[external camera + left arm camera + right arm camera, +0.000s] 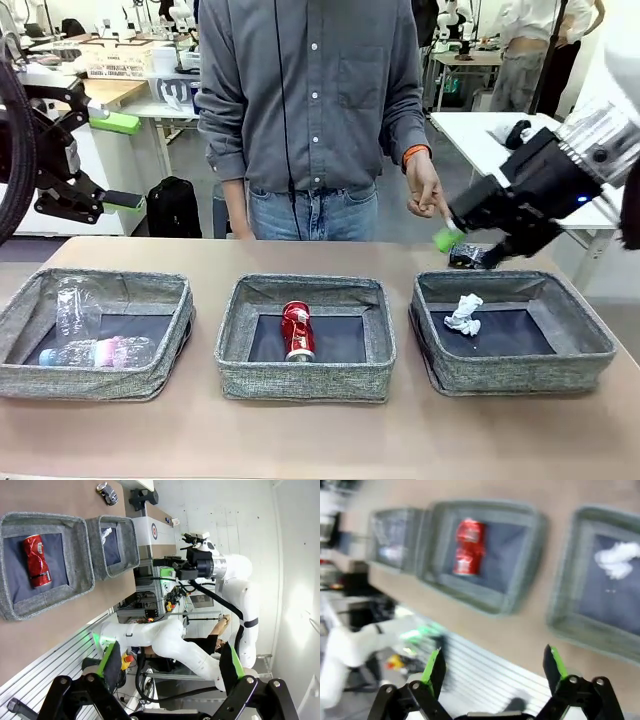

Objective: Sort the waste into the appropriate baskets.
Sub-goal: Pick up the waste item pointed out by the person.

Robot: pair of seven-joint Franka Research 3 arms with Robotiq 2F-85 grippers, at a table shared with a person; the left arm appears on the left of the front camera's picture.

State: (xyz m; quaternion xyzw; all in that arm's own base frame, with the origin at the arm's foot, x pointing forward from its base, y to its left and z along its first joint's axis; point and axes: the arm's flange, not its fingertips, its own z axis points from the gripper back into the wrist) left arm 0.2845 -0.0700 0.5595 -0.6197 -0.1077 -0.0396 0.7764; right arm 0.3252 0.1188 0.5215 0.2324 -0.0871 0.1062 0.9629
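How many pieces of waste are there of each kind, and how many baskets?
Plastic bottles: 2
Red can: 1
Dark can: 1
Paper wad: 1
Waste total: 5
Baskets: 3
Total: 8

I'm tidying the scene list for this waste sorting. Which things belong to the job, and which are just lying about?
Job: three baskets, two bottles, red can, paper wad, dark can on the table.
Lying about: black backpack, background desks.

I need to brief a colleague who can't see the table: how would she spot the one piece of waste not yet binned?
Find the right-hand basket holding the paper wad. Just behind its far rim, on bare table, lies a crushed dark can, unlike the red can, which sits inside the middle basket.
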